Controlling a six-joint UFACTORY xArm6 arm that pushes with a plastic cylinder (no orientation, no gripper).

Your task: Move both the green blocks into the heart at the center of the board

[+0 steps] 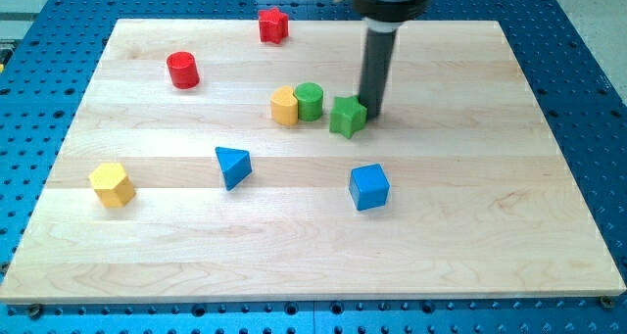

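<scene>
A green star block lies a little right of the board's middle. A green cylinder stands just left of it, touching a yellow heart-shaped block on its left side. My tip is at the right edge of the green star block, touching it or nearly so. The rod rises straight up to the arm at the view's top.
A red star block lies at the top edge and a red cylinder at upper left. A blue triangle, a blue cube and a yellow hexagon block lie lower down on the wooden board.
</scene>
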